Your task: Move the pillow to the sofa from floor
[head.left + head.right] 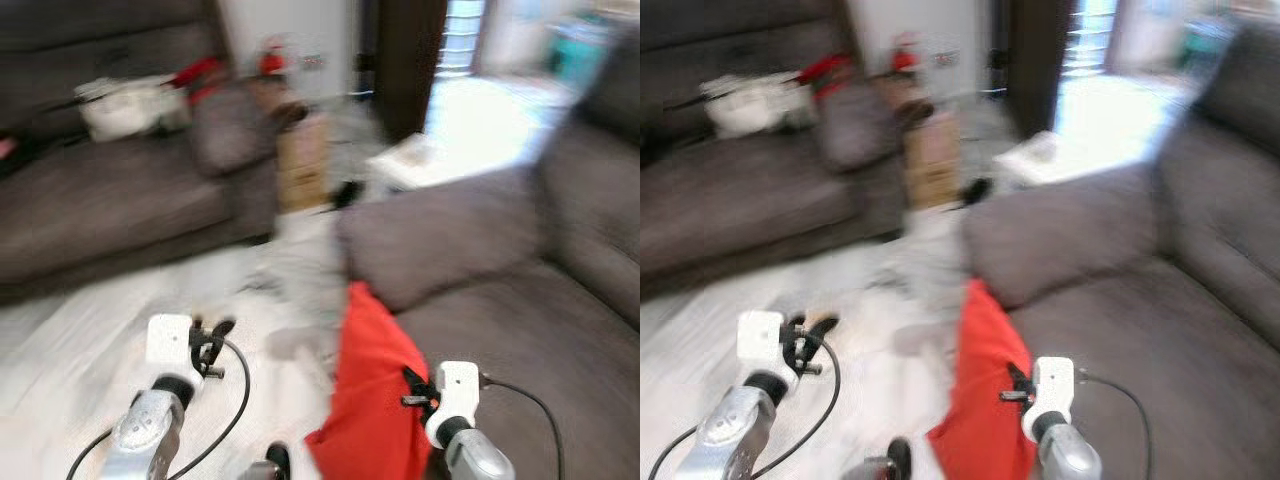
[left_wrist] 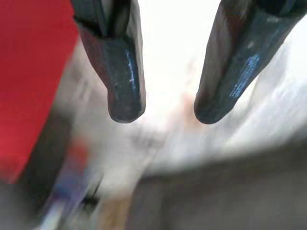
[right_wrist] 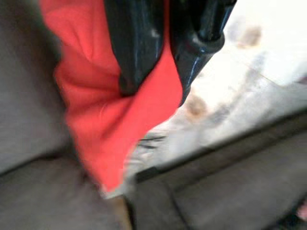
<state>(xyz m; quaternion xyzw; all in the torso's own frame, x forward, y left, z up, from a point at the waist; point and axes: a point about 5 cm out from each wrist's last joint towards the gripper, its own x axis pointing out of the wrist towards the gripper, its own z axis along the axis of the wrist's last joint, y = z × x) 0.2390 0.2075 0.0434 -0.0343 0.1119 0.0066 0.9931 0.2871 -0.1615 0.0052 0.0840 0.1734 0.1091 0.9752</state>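
Observation:
A red pillow [image 1: 370, 400] hangs upright at the front edge of the grey sofa [image 1: 520, 340] on my right, its lower end over the pale floor. My right gripper [image 3: 163, 62] is shut on the pillow's red fabric [image 3: 110, 105], pinching a fold near its edge. To the left, my left gripper [image 2: 165, 112] is open over the floor with nothing between its fingers, and the red pillow [image 2: 29, 72] hangs from my right gripper. The head views are blurred by motion.
A grey armrest stands beside the right sofa's seat. A second grey sofa [image 1: 100, 210] on the left holds a white bag [image 1: 125, 105]. A cardboard box [image 1: 303, 165] and grey cloth stand between the sofas.

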